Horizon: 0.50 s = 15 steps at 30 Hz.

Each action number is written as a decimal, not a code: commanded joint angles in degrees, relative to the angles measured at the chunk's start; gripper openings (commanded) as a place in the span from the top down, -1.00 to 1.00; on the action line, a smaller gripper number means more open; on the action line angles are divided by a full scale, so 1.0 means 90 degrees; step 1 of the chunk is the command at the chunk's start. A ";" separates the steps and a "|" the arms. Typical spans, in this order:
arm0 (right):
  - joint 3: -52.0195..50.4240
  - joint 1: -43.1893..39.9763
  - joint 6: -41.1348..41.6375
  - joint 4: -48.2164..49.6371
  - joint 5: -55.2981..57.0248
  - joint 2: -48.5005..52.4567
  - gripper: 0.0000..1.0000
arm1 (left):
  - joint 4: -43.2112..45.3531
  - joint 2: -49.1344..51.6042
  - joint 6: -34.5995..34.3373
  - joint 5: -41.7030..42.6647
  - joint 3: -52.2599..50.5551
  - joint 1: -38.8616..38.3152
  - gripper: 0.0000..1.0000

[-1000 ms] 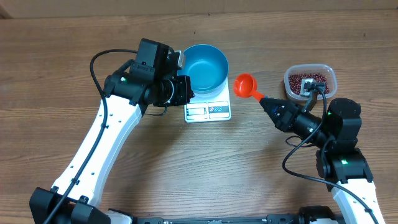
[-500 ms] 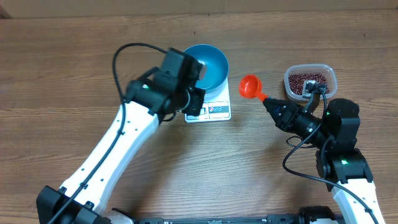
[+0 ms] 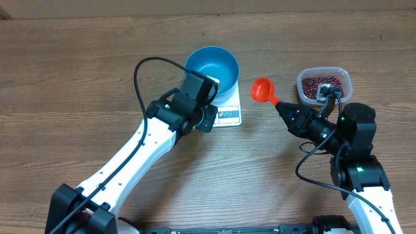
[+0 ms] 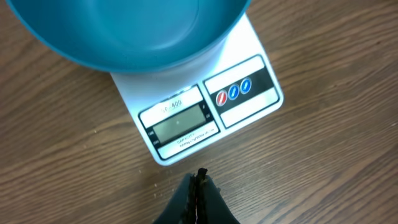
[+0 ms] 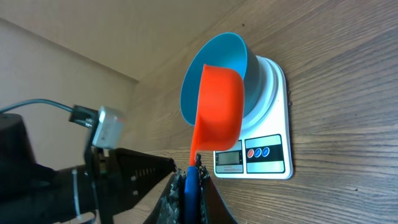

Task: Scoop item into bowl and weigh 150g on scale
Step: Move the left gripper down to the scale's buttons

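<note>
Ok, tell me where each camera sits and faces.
Overhead: fixed above the table, facing straight down; left arm and right arm show, plus blue bowl on the scale, and clear tub of beans.
Left wrist: on the left arm, facing down past its shut left gripper at the scale's display and bowl.
Right wrist: on the right arm, facing across the table past the right gripper, shut on the orange scoop, toward bowl, scale and left arm.
Shared: all three show bowl and scale.
</note>
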 commanded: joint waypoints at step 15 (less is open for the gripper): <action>0.0087 -0.0022 -0.0029 0.0012 0.0085 -0.0078 0.93 | 0.1639 0.0644 0.0100 -0.0078 -0.0359 -0.0515 0.91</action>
